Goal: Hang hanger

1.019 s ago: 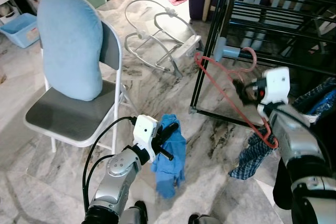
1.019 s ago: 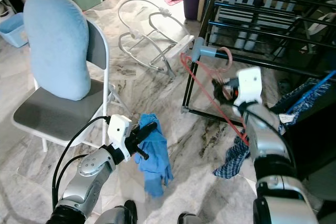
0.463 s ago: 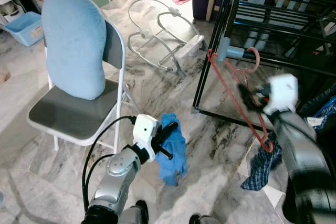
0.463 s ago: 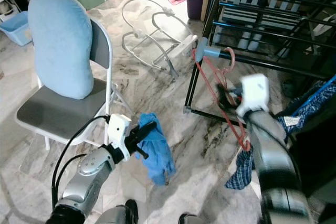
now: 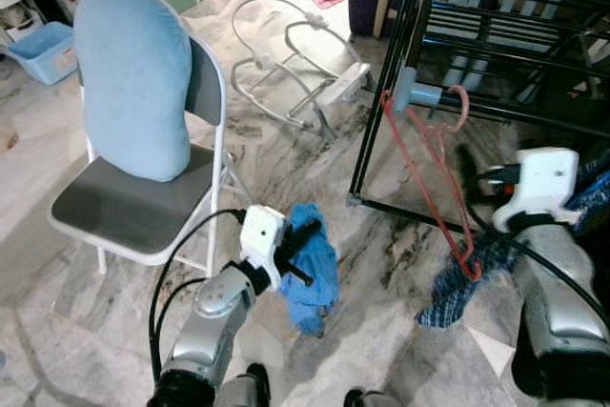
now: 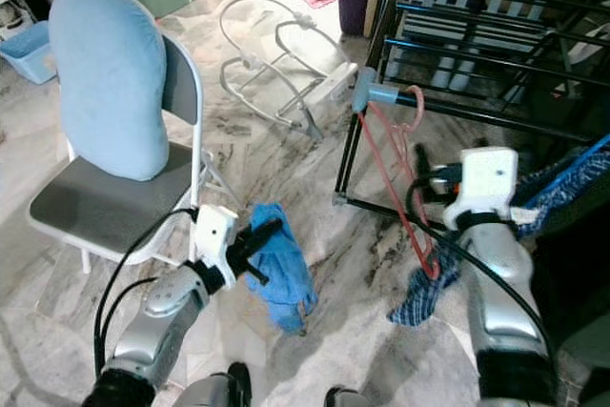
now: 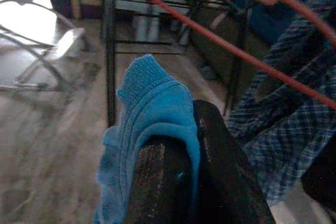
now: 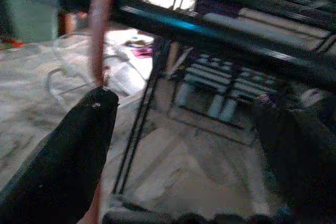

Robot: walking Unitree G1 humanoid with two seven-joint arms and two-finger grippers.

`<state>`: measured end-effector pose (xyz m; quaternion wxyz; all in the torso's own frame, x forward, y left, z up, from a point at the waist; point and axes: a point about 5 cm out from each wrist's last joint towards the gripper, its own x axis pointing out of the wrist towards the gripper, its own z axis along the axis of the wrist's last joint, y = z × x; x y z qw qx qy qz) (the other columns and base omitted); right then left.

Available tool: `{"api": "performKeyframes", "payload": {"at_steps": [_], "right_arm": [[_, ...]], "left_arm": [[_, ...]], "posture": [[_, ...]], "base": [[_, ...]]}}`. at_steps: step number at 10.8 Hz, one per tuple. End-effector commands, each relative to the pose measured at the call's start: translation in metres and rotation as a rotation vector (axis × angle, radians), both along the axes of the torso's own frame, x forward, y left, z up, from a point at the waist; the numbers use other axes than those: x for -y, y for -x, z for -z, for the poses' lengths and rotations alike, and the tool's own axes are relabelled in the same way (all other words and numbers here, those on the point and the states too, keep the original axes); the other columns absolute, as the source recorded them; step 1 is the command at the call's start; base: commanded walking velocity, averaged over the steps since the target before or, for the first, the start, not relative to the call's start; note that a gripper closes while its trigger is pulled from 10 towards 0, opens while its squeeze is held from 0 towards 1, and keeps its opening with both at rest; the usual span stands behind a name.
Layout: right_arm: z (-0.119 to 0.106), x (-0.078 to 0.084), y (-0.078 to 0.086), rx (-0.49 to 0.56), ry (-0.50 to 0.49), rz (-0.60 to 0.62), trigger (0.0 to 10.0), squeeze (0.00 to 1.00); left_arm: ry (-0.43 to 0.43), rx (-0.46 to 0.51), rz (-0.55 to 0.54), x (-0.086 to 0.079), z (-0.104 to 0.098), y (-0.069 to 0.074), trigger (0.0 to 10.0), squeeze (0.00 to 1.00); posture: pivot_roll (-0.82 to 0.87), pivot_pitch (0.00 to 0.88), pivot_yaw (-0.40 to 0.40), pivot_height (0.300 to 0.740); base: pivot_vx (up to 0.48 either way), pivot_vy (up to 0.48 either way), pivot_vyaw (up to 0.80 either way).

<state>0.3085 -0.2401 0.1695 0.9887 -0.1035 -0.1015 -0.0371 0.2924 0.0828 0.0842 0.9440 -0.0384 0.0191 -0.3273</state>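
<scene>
Hanger (image 5: pixel 429 178) hanging by its hook on rack rail (image 5: pixel 496 113) | right gripper (image 8: pixel 184 145) spreading wide beside it, holding nothing | left gripper (image 7: pixel 181 174) pinching blue cloth (image 5: pixel 310 264), keeping it clear

marble floor (image 5: pixel 114 321), folding chair (image 5: pixel 133 207), bouncer frame (image 5: pixel 295 64)

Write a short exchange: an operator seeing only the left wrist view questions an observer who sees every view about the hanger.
Operator: Is the hanger hung yet?
Observer: Yes. The red hanger hooks over the rack rail, beside a blue joint.
Operator: Where's the right claw?
Observer: The right claw is open near the hanger's hook, gripping nothing.
</scene>
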Motion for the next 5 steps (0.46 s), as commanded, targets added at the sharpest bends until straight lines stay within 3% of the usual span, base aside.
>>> {"api": "performKeyframes", "payload": {"at_steps": [1, 4, 5], "right_arm": [[-0.002, 0.0, 0.006, 0.008, 0.022, 0.029, 10.0, 1.0], [0.005, -0.029, 0.018, 0.017, 0.142, -0.016, 10.0, 1.0], [0.011, -0.043, 0.019, 0.002, 0.194, -0.07, 10.0, 0.91]], "left_arm": [[-0.021, 0.011, -0.028, -0.004, 0.0, -0.003, 10.0, 0.0], [-0.055, 0.019, -0.059, -0.011, 0.001, -0.006, 10.0, 0.0], [-0.078, 0.023, -0.109, -0.013, 0.002, -0.009, 10.0, 0.0]], "posture": [[-0.07, 0.17, 0.046, 0.74], [-0.11, 0.164, 0.089, 0.74], [-0.1, 0.162, 0.085, 0.74]], "base": [[0.0, 0.0, 0.0], [0.0, 0.0, 0.0], [0.0, 0.0, 0.0]]}}
